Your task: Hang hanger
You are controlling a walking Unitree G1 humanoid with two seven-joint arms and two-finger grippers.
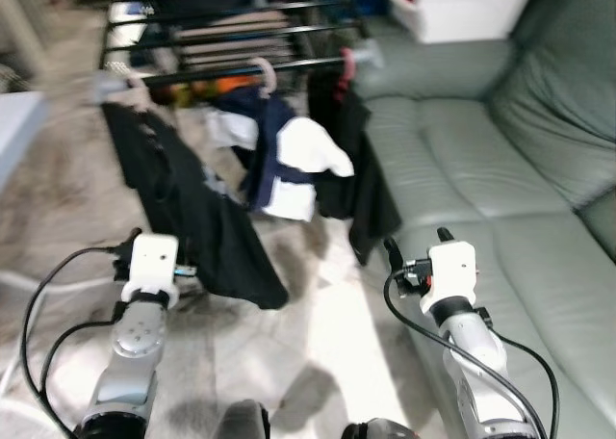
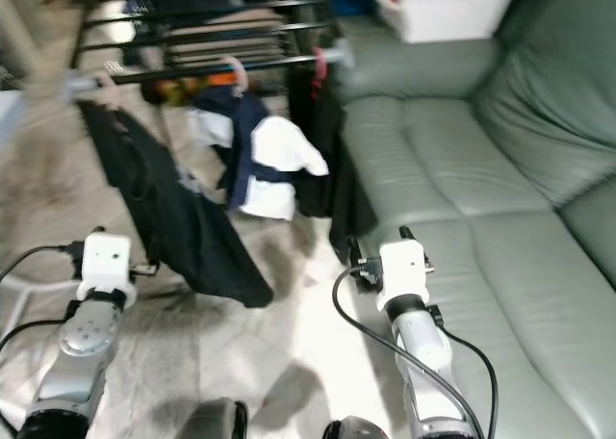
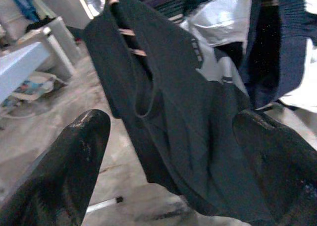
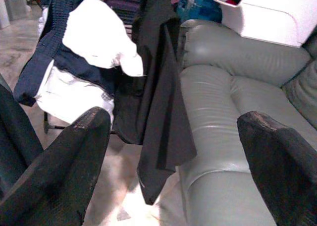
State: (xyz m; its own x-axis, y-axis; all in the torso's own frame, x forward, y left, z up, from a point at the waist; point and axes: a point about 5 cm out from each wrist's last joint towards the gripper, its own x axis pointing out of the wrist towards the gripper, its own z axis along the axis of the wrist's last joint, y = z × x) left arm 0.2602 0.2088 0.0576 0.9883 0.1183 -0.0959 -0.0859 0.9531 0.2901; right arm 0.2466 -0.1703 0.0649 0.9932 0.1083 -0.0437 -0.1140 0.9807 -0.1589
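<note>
While raised side by side before a black drying rack [image 1: 241, 15], left gripper [image 3: 173, 161] and right gripper [image 4: 173, 156] both with black fingers spread wide apart and nothing between them. Ahead of the left gripper, hung from the rack's front bar, a dark T-shirt [image 1: 192, 218] on a pale pink hanger [image 1: 135, 90], draped down and slanting toward the floor. Beside it on the same bar, a navy and white garment [image 1: 279, 160] on another pink hanger [image 1: 265, 73], bunched and folded over itself. Next along, nearest the sofa, a black garment [image 1: 361, 169] on a red hanger [image 1: 345, 68], hanging straight down, just beside the sofa's seat edge. Ahead of the right gripper, that black garment and a grey-green leather sofa [image 1: 481, 169]. On the sofa's arm, a white storage box [image 1: 462, 6]. Under everything, pale marble-patterned floor [image 1: 327, 343]. At far left, corner of a light blue table [image 1: 14, 121]. Head views slightly blurred.
</note>
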